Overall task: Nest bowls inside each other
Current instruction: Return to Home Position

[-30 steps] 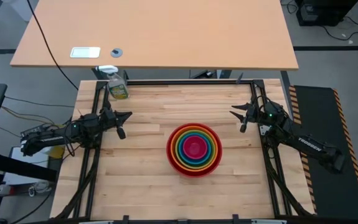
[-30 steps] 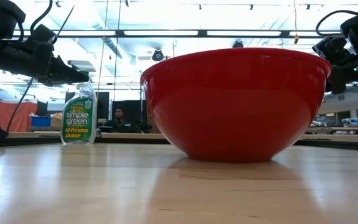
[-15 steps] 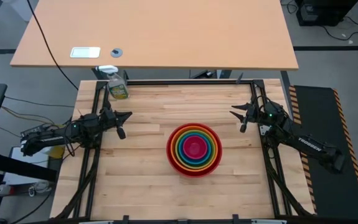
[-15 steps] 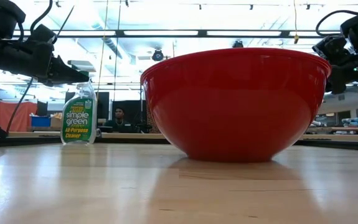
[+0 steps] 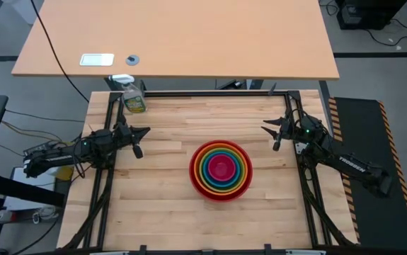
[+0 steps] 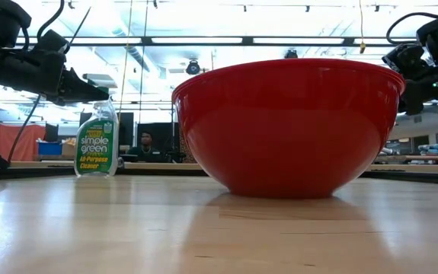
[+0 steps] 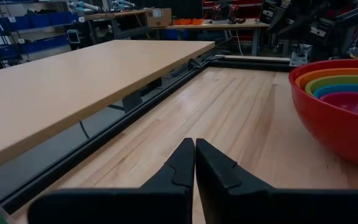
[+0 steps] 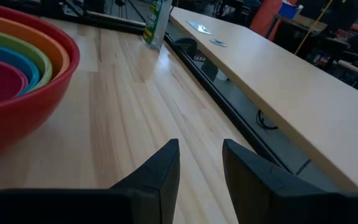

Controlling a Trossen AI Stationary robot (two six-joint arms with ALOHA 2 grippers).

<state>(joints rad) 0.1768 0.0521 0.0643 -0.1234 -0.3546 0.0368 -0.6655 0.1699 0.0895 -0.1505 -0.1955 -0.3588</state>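
The bowls (image 5: 221, 170) sit nested in one stack on the wooden table, a little right of its middle: red (image 6: 287, 125) outermost, then orange, green, blue, and pink (image 5: 221, 168) innermost. The red bowl rests on its base. My left gripper (image 5: 141, 140) hangs shut above the table's left edge, its fingertips (image 7: 195, 147) together. My right gripper (image 5: 271, 134) hangs above the right edge, open, with nothing between its fingers (image 8: 200, 152). Both are well clear of the stack.
A spray bottle (image 5: 133, 97) with a green label stands at the table's far left corner. A black frame rail (image 5: 210, 93) runs round the table. Beyond it is a larger light wooden desk (image 5: 175, 39). A person (image 6: 145, 144) sits far off in the room.
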